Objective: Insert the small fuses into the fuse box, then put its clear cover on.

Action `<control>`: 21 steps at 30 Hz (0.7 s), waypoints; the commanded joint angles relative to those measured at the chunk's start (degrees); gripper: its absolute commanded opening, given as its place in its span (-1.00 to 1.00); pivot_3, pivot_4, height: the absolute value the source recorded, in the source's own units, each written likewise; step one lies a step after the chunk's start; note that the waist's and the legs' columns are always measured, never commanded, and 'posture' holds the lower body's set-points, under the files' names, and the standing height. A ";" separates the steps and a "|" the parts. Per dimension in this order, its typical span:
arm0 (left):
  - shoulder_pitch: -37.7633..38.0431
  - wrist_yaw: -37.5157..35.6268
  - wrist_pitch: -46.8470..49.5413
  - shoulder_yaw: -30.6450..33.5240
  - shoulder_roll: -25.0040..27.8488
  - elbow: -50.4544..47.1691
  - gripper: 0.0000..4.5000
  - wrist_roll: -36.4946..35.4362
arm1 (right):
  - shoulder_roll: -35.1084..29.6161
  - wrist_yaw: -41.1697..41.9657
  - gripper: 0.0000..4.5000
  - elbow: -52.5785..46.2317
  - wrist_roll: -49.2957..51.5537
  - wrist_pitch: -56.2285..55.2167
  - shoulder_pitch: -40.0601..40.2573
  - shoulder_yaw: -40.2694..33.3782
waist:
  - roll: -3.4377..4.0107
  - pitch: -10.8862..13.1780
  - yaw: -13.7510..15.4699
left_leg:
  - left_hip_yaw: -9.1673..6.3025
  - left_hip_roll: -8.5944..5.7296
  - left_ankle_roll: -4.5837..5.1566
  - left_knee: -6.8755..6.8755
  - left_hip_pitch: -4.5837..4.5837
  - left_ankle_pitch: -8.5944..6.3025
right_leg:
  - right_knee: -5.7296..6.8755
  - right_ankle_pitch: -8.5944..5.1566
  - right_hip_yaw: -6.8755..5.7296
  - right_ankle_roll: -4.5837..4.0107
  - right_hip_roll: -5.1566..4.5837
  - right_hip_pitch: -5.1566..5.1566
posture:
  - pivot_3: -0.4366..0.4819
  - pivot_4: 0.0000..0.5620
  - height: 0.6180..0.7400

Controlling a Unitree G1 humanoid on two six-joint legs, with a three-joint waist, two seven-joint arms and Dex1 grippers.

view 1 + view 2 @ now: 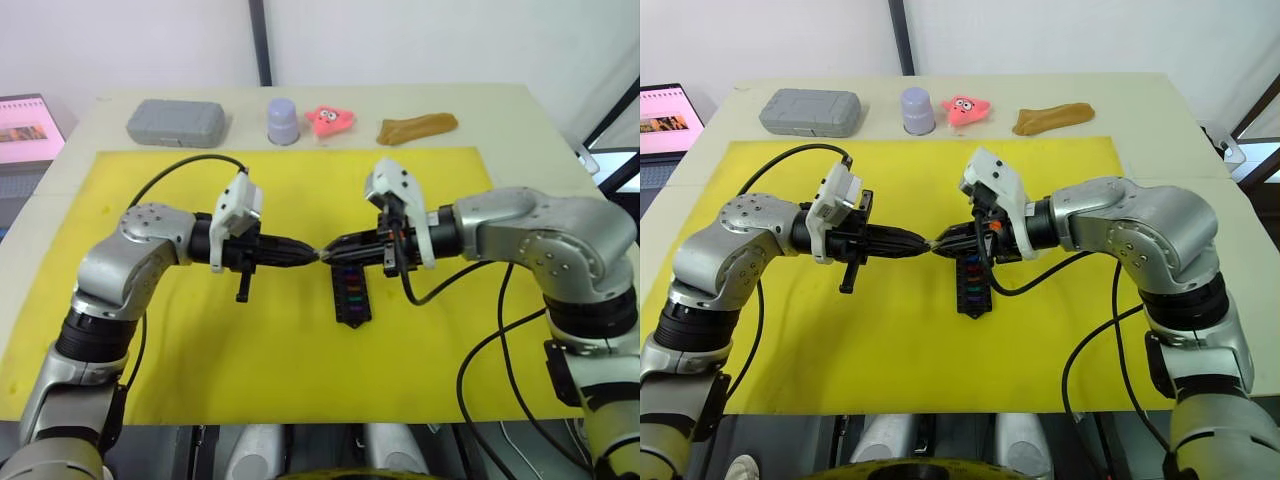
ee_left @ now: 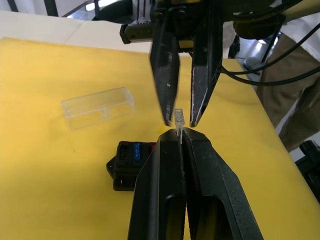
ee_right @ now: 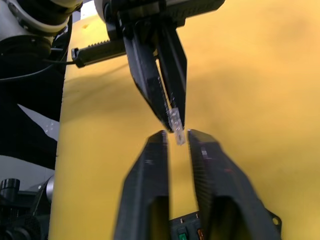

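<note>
Two tools meet tip to tip above fuse box [image 1: 352, 293] — left tool [image 2: 179, 131] clamps pale grey fuse [image 2: 179, 118]; right tool [image 3: 176, 134] parted around it. Advice: right closes squarely before left releases. Clear cover [image 2: 98, 106] on mat, nearby.

clear cover [image 2: 98, 106]: glossy transparent plastic | fuse box [image 2: 128, 164]: matt black plastic

Both arms reach inward at the same height, tips meeting nose to nose. The left gripper [image 2: 180, 134] is pinched closed, while the right gripper [image 3: 176, 136] stands parted.
</note>
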 commanded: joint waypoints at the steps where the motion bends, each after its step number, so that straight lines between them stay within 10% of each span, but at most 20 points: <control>1: -0.47 0.01 -1.00 0.96 0.73 -1.01 -1.00 -0.37 | 0.62 -0.13 -0.63 -0.58 0.84 -0.01 -1.67 -1.57 | 0.00 0.00 0.01 | 0.00 0.00 0.00 0.00 0.00 0.00 | 0.00 0.00 0.00 0.00 0.00 0.00 | -0.05 -0.47 1.00; 21: -0.92 0.21 -0.93 0.80 0.60 -0.79 -1.00 -0.44 | 0.29 0.44 -0.63 -0.82 0.34 -0.30 -1.45 -0.98 | 0.00 0.00 0.01 | 0.00 0.00 0.00 0.00 0.00 0.00 | 0.00 0.00 0.00 0.00 0.00 0.00 | -0.05 -0.47 1.00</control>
